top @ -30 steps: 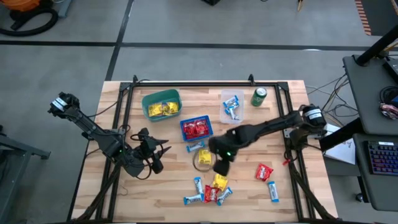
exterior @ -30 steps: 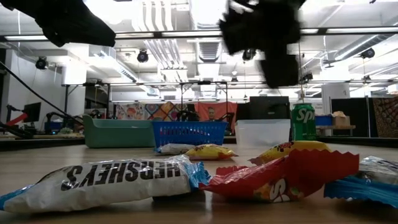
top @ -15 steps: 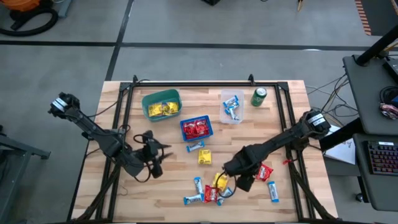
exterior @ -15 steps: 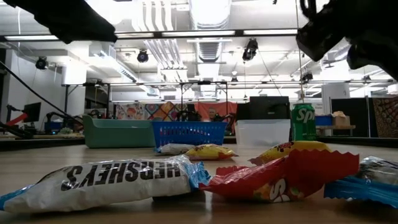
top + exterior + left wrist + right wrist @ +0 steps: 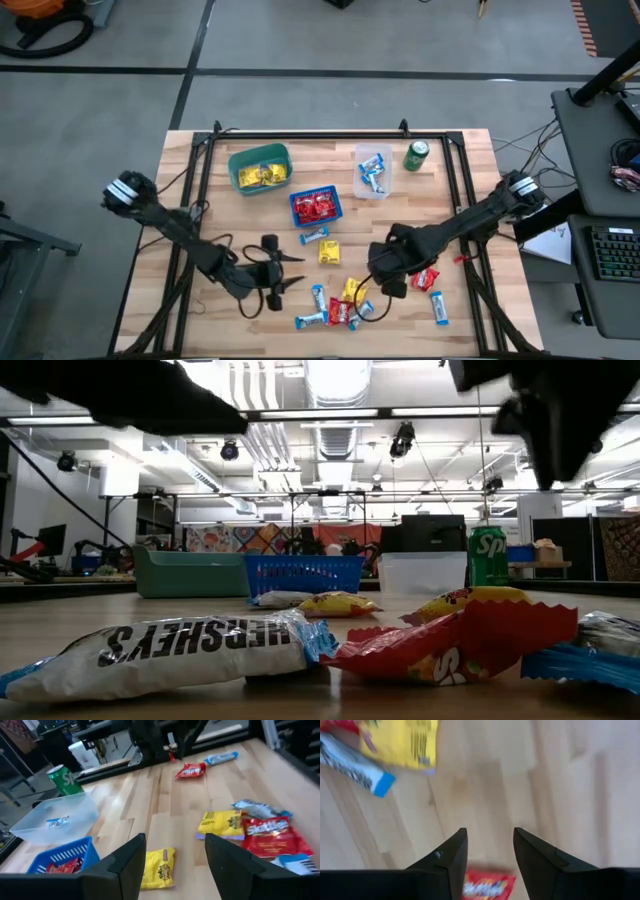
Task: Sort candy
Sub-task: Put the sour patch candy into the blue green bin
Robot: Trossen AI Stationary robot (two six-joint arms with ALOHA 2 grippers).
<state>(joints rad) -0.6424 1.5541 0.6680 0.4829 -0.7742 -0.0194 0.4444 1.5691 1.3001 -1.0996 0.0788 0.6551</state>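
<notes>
Wrapped candies lie flat on the wooden table. A cluster (image 5: 338, 305) of red, yellow and blue-white ones sits near the near edge. A yellow one (image 5: 328, 252) and a blue-white bar (image 5: 315, 236) lie mid-table, and a red one (image 5: 425, 277) and a blue bar (image 5: 438, 307) lie to the right. My left gripper (image 5: 282, 282) is open, low over the table left of the cluster, facing it (image 5: 175, 870). My right gripper (image 5: 386, 280) is open and points down (image 5: 490, 855) between the cluster and the red candy (image 5: 485, 887).
Along the far side stand a green basket (image 5: 260, 167) with yellow candies, a blue basket (image 5: 316, 207) with red ones, a clear tub (image 5: 374, 172) with blue-white bars, and a green can (image 5: 416, 155). Black rails (image 5: 205, 190) frame the table.
My right gripper has moved from mid-table, beside the yellow candy, toward the near right, and now stands between the cluster and the red candy. My left gripper has moved right and toward the near edge, closer to the cluster. No candy has moved.
</notes>
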